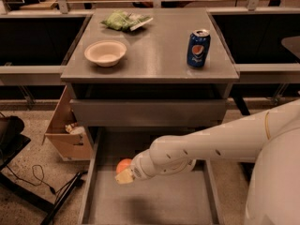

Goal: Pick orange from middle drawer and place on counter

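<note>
1. The orange [123, 164] is lower left of centre in the frame, above the floor of the open middle drawer [159, 203], near its left wall.
2. The gripper [123, 174] reaches in from the right. The round fruit sits at its tip.
3. I cannot tell whether the gripper is open or clamped on the fruit.
4. The counter [154, 55] lies at upper centre of the frame.

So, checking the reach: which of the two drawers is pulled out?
The lower one, the middle drawer, with its bare floor showing; the drawer above shows only its front panel. The gripper is over the middle drawer, at the orange.
</note>
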